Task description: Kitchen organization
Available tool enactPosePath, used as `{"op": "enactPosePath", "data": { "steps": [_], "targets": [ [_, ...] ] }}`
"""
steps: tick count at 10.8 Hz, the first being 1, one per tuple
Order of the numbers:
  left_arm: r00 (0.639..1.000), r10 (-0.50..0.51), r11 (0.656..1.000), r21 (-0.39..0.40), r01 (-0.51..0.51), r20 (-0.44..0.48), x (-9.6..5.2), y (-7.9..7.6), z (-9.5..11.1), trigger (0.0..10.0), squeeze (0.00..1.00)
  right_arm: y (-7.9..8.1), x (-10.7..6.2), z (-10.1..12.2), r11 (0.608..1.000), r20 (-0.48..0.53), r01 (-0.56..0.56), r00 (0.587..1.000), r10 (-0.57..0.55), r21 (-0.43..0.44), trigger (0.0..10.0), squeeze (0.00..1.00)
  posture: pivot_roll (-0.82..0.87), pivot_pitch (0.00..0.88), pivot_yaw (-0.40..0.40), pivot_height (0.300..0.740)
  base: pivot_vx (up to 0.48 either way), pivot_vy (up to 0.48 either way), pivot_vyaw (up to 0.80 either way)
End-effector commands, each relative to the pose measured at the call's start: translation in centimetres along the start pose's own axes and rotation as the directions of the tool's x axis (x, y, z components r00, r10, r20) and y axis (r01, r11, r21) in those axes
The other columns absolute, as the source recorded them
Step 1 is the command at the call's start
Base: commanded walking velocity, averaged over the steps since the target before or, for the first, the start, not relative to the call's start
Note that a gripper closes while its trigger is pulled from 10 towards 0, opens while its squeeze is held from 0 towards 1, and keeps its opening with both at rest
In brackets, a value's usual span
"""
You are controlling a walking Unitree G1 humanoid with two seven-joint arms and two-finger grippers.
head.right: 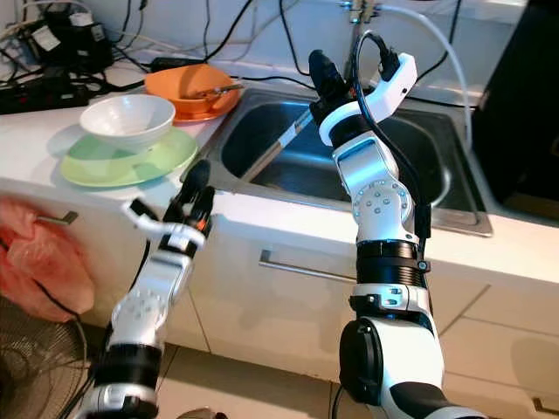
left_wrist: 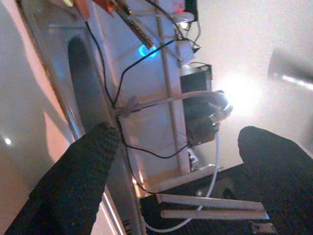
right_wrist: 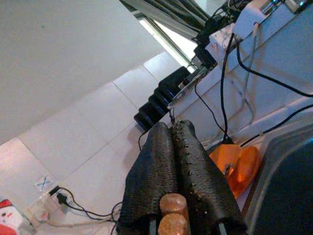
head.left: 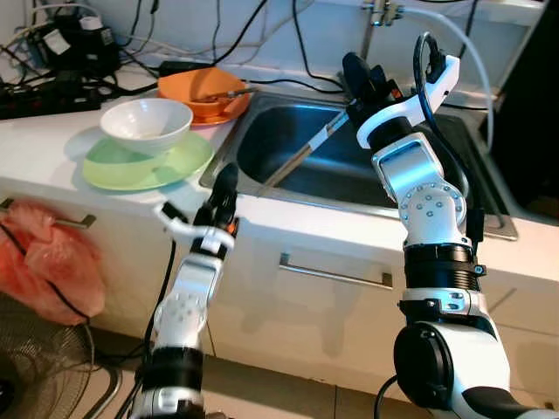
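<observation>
Chopsticks [head.left: 301,155] are pinched by their top ends in the right claw [head.left: 358,80], slanting down from it into the sink [head.left: 288,131] below. Nearer, the left claw [head.left: 224,194] hangs with its fingers spread apart and nothing in them, at the counter's front edge. Beyond it to the left, a white bowl [head.left: 146,123] on a green plate [head.left: 148,166] and an orange bowl [head.left: 203,94] seemingly await sorting, so most work looks undone.

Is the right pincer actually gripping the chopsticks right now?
Gripping. In the right wrist view the right pincer is closed with the chopsticks' round wooden ends pinched between its fingers.
</observation>
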State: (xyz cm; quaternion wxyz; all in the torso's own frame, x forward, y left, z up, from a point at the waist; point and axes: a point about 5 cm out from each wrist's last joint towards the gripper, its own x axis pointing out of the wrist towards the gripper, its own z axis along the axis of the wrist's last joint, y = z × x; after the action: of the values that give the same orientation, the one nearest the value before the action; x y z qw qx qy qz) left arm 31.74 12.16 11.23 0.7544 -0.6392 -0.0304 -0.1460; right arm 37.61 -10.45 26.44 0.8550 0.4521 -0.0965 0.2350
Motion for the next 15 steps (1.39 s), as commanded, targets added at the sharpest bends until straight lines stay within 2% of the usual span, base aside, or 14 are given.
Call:
{"op": "enactPosePath", "data": {
  "steps": [1, 12, 13, 15],
  "targets": [
    [0.975, 0.010, 0.995, -0.099, -0.033, -0.223, 7.1, -10.3, -7.6, 10.0, 1.00, 0.8, 0.3, 0.6, 1.000, 0.024, -0.031, 0.999, 0.031, -0.004, 0.0, 0.00, 0.01, 0.000, 0.000, 0.740, 0.000, 0.000, 0.00],
    [0.975, 0.010, 0.995, -0.099, -0.033, -0.223, 7.1, -10.3, -7.6, 10.0, 1.00, 0.8, 0.3, 0.6, 1.000, 0.024, -0.031, 0.999, 0.031, -0.004, 0.0, 0.00, 0.01, 0.000, 0.000, 0.740, 0.000, 0.000, 0.00],
    [0.963, -0.020, 0.981, 0.181, 0.071, -0.270, 6.6, -9.9, -6.8, 10.0, 0.00, -7.6, -3.1, 6.9, 0.796, 0.209, 0.433, 0.901, -0.379, -0.423, 10.0, 0.00, 0.03, 0.161, 0.088, 0.740, 0.000, 0.000, 0.00],
    [0.963, -0.020, 0.981, 0.181, 0.071, -0.270, 6.6, -9.9, -6.8, 10.0, 0.00, -7.6, -3.1, 6.9, 0.796, 0.209, 0.433, 0.901, -0.379, -0.423, 10.0, 0.00, 0.03, 0.161, 0.088, 0.740, 0.000, 0.000, 0.00]
  ]
}}
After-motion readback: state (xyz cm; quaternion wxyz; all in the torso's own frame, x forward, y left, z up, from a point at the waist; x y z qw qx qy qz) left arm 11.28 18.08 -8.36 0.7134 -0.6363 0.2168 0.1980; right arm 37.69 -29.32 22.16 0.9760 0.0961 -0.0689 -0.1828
